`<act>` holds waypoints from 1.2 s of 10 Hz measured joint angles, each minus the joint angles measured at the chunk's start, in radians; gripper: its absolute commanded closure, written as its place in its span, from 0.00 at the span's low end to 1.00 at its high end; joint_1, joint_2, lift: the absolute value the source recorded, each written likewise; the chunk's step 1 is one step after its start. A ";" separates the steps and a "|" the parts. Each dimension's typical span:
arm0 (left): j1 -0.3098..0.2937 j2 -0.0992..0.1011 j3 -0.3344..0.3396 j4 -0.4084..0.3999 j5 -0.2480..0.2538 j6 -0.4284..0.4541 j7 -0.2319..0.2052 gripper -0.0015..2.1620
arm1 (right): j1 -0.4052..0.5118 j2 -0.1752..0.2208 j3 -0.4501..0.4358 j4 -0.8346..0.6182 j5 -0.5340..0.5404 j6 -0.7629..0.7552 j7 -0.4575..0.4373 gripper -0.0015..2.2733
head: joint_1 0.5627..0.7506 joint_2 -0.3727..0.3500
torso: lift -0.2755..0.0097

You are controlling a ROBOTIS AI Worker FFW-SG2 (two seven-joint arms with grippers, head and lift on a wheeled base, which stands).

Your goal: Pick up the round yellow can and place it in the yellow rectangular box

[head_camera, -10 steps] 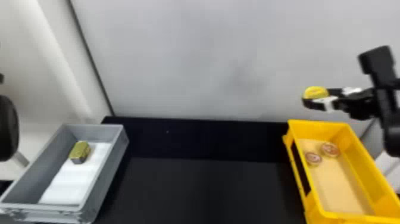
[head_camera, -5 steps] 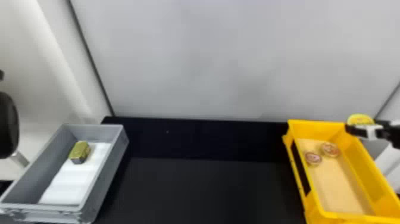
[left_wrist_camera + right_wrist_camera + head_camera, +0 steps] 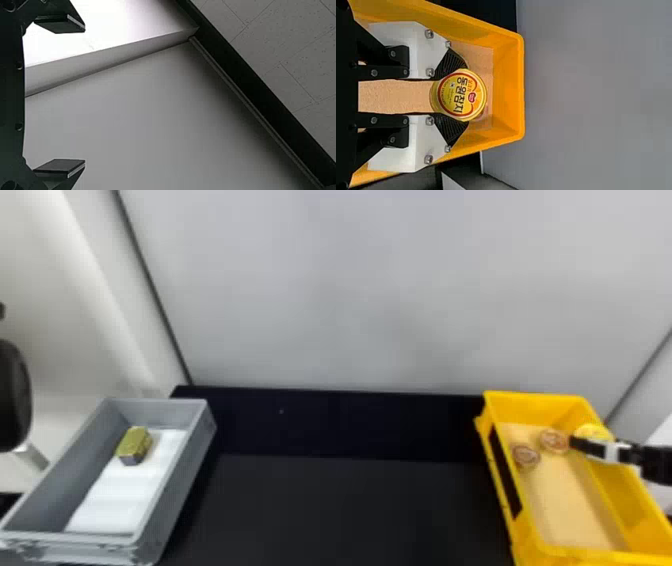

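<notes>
In the head view my right gripper (image 3: 586, 442) reaches in from the right edge over the far part of the yellow box (image 3: 565, 556). It holds the round yellow can (image 3: 594, 432) above the box's inside, beside two round cans (image 3: 554, 440) lying on its floor. In the right wrist view the right gripper (image 3: 451, 96) is shut on the yellow can (image 3: 462, 95), its lid showing, with the yellow box (image 3: 516, 85) behind. My left arm (image 3: 14, 395) waits at the left edge; in the left wrist view the left gripper (image 3: 69, 95) stands open, nothing between its fingers.
A grey box (image 3: 172, 495) with a gold, box-shaped can (image 3: 134, 444) on white lining stands at the left. The black table (image 3: 350, 510) lies between the two boxes, and a pale wall (image 3: 375, 290) rises behind.
My right gripper went rightward from above the table's back, then came down over the yellow box, carrying the can. The left arm has hardly moved.
</notes>
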State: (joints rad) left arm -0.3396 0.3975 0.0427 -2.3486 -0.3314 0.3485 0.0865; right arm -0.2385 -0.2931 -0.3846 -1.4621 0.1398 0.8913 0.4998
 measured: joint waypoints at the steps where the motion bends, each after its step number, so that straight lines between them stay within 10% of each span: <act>1: -0.002 -0.001 -0.001 0.000 0.000 0.000 0.000 0.04 | 0.002 -0.022 0.019 0.059 -0.095 -0.017 -0.054 0.38 | 0.53 0.59 | 0.93; 9: -0.013 -0.003 -0.010 0.005 0.000 -0.009 -0.001 0.04 | -0.010 -0.066 0.095 0.343 -0.176 -0.069 -0.085 0.35 | 0.53 0.59 | 0.93; 12: -0.014 -0.003 -0.011 0.005 0.000 -0.010 -0.002 0.04 | -0.010 -0.066 0.096 0.356 -0.177 -0.071 -0.092 0.05 | 0.53 0.59 | 0.93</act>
State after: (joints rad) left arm -0.3539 0.3944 0.0321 -2.3439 -0.3311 0.3385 0.0846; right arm -0.2486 -0.3591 -0.2887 -1.1057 -0.0369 0.8200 0.4082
